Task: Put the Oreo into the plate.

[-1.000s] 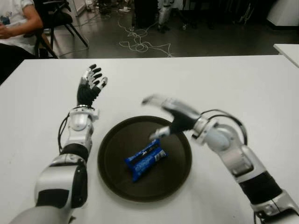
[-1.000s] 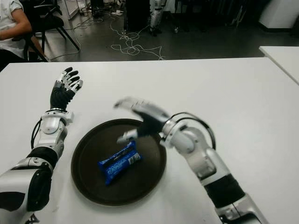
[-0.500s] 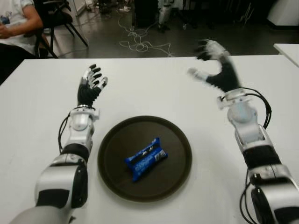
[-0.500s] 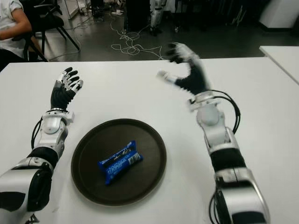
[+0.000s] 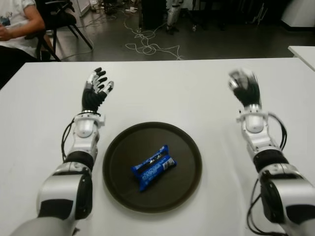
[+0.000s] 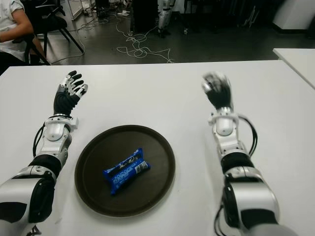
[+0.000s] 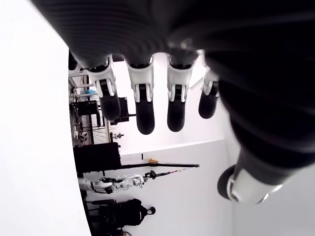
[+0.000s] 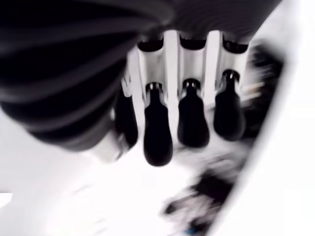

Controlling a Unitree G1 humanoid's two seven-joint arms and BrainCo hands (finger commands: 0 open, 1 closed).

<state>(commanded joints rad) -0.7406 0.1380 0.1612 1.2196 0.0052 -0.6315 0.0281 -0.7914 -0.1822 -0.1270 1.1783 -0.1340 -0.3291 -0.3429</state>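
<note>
A blue Oreo packet [image 5: 153, 167] lies inside the round dark brown plate [image 5: 187, 147] near the table's front middle. My right hand [image 5: 243, 86] is raised to the right of the plate, well apart from it, with relaxed fingers [image 8: 156, 128] holding nothing. On the plate's left my left hand [image 5: 97, 85] stands with fingers [image 7: 143, 105] extended and nothing in them.
The white table [image 5: 162, 91] stretches around the plate. A seated person [image 5: 15, 24] and a chair are beyond its far left corner. Cables [image 5: 147, 46] lie on the floor behind. Another white table's corner [image 5: 302, 51] shows at the far right.
My right hand has left the plate, swung up and to the right, and now stands upright beside it. The Oreo packet stays in the plate. The left hand has not moved.
</note>
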